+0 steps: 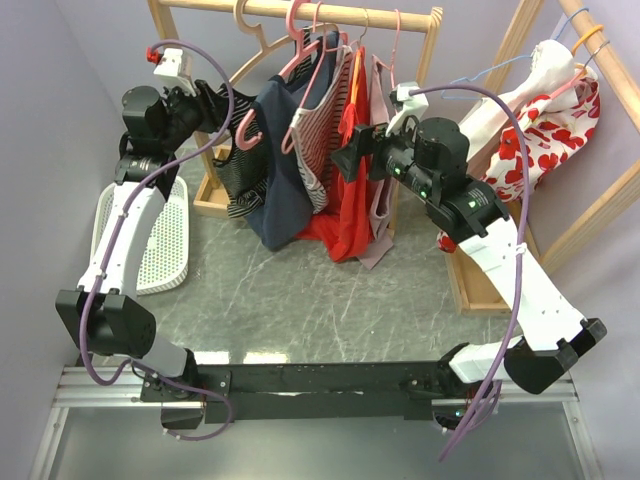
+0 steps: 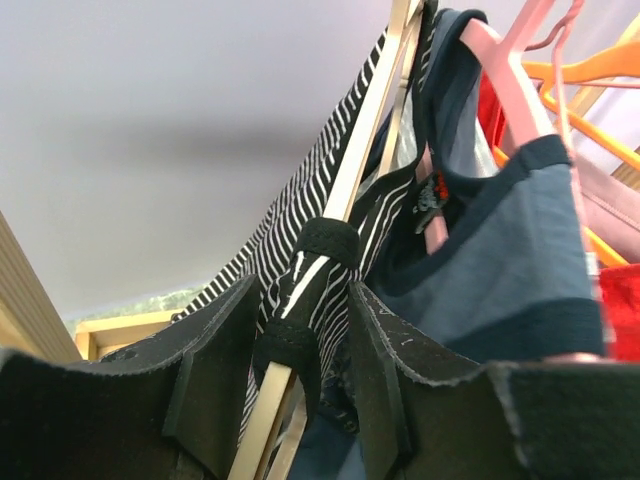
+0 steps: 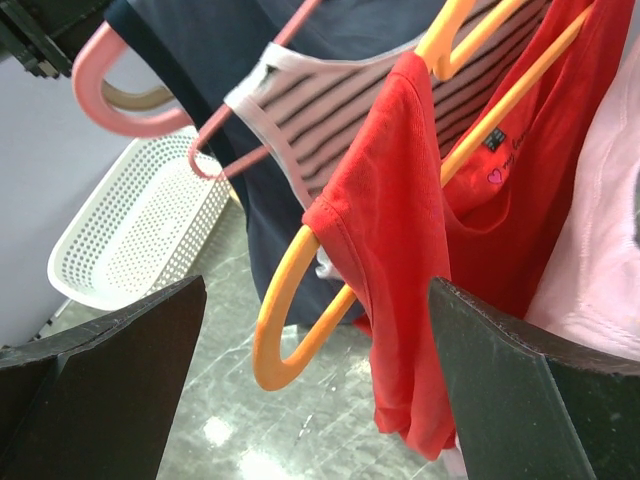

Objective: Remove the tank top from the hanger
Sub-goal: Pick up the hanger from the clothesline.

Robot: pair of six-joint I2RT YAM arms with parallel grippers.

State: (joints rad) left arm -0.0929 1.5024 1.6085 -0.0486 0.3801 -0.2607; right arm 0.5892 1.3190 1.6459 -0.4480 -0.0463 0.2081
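Observation:
A black-and-white striped tank top (image 1: pixel 238 170) hangs on a pale wooden hanger (image 1: pixel 262 50) at the left end of the rack. In the left wrist view its black-edged strap (image 2: pixel 310 280) wraps the hanger's arm (image 2: pixel 365 140). My left gripper (image 2: pixel 305 370) has one jaw on each side of that strap, half closed, and a narrow gap shows. From above, the left gripper (image 1: pixel 205 100) is at the garment's left shoulder. My right gripper (image 3: pixel 315 390) stands wide open and empty, close to a red top (image 3: pixel 400 200) on an orange hanger (image 3: pixel 275 340).
Further along the wooden rail (image 1: pixel 330 12) hang a navy top (image 1: pixel 285 170), a pink-trimmed striped top (image 1: pixel 315 130) and a pink garment (image 1: pixel 380 215). A white perforated basket (image 1: pixel 160 235) lies at the left on the marble floor. A second rack at the right holds a floral garment (image 1: pixel 540 130).

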